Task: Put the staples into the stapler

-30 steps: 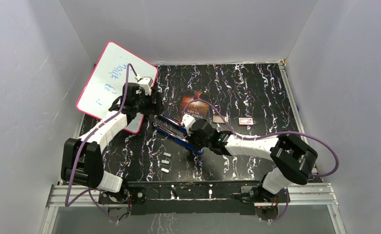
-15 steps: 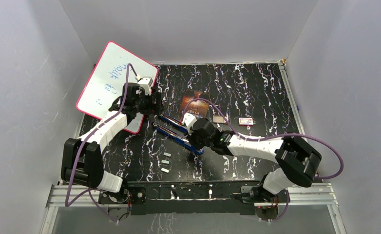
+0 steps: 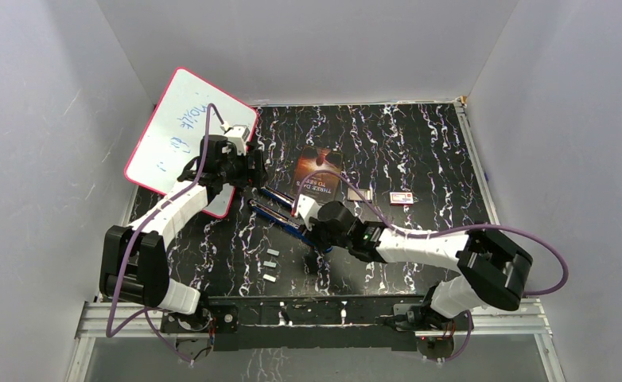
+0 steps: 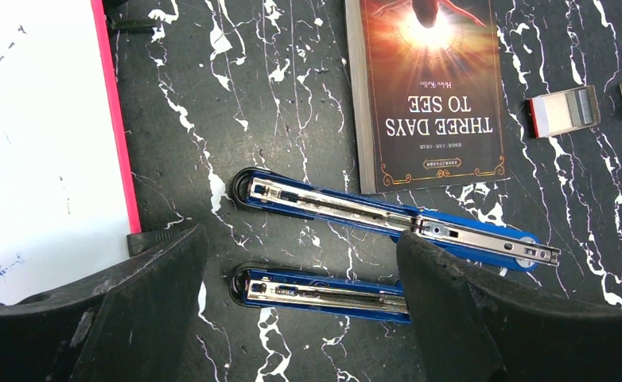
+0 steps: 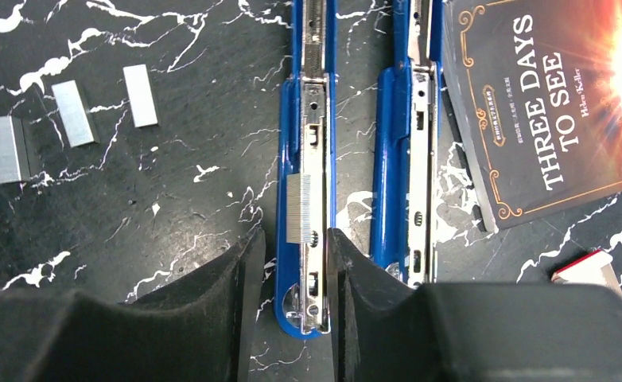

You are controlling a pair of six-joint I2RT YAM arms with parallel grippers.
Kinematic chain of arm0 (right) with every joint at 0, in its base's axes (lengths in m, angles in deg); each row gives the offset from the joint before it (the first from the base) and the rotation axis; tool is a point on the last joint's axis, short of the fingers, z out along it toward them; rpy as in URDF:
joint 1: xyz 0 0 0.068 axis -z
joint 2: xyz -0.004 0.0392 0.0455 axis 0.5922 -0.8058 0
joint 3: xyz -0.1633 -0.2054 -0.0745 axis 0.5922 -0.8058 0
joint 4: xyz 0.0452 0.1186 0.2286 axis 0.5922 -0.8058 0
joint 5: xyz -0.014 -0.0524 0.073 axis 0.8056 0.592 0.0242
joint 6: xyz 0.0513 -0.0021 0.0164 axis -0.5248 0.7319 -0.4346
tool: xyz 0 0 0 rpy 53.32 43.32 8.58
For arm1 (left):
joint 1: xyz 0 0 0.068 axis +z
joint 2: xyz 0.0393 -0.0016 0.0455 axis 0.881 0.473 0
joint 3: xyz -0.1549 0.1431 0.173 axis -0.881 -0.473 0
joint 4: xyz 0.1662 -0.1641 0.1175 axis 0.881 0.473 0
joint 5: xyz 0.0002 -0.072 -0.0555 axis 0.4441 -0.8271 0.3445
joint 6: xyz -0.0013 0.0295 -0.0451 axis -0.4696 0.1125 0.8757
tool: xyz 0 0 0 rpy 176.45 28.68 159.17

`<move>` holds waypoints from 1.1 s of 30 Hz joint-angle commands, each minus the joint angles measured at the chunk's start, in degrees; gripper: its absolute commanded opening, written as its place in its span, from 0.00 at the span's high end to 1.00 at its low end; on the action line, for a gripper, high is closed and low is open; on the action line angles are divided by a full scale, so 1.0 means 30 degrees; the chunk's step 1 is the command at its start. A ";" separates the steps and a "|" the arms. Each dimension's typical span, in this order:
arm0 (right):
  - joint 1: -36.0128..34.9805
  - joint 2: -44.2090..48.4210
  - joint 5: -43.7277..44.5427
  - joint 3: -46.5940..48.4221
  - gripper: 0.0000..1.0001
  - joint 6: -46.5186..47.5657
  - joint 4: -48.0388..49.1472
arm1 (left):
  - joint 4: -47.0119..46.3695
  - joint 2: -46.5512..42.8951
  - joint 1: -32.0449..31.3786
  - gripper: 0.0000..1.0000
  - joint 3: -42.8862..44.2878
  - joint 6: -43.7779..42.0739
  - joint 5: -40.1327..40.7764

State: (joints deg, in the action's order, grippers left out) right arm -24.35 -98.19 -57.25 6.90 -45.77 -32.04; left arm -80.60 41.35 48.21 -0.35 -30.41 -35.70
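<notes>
Two blue staplers lie side by side, each opened flat; they also show in the left wrist view (image 4: 332,208) and the right wrist view (image 5: 304,119). A short staple strip (image 5: 298,208) rests on the left stapler's metal channel, partly over its blue edge. My right gripper (image 5: 296,259) is open, and its fingers straddle that stapler's end just below the strip. Three loose staples (image 5: 73,113) lie to the left; they also show in the top view (image 3: 270,264). My left gripper (image 4: 300,239) is wide open over the staplers' other ends.
A book (image 3: 317,171) lies just behind the staplers. A small red-and-white box (image 3: 402,197) and its open tray (image 4: 562,111) lie to the right of the book. A pink-edged whiteboard (image 3: 180,135) leans at the back left, close to my left gripper.
My right arm has risen a little over the near stapler. The left arm and the staplers have not moved.
</notes>
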 commanded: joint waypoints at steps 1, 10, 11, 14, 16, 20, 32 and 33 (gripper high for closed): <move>-0.0912 0.0506 0.1331 -0.0653 0.57 0.2076 0.2213 | -0.0276 -0.0648 0.0061 0.13 0.0233 0.0046 -0.0332; -0.1047 0.0914 0.2791 -0.3517 0.54 0.4605 0.8466 | -0.0200 -0.1213 0.0047 0.11 0.0155 0.0143 -0.0215; -0.1048 0.0974 0.2773 -0.3827 0.54 0.4571 0.9387 | -0.0177 -0.1213 0.0039 0.11 0.0197 0.0145 -0.0191; -0.1040 0.0941 0.2131 -0.4444 0.54 0.4795 1.0700 | 0.0006 -0.1230 0.0060 0.11 0.0310 0.0178 -0.0217; -0.1048 0.0882 0.1877 -0.4643 0.54 0.4822 1.0966 | 0.0221 -0.1223 0.0046 0.11 0.0327 0.0135 -0.0118; -0.1047 0.0784 0.1300 -0.4633 0.53 0.5360 1.1011 | 0.0408 -0.1866 0.0047 0.11 0.0178 0.0090 0.0278; -0.1130 -0.0285 0.0234 -0.4756 0.52 0.7215 1.0960 | 0.0844 -0.2004 -0.0099 0.09 0.0224 -0.0051 0.0883; -0.1161 -0.0362 0.0248 -0.4916 0.52 0.7497 1.1175 | 0.0865 -0.1938 -0.0107 0.09 0.0253 -0.0070 0.0899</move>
State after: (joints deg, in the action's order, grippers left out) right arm -27.48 -98.21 -55.70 -6.89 -26.86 -2.80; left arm -79.16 36.87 48.14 -0.35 -30.17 -33.93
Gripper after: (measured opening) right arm 0.479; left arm 0.906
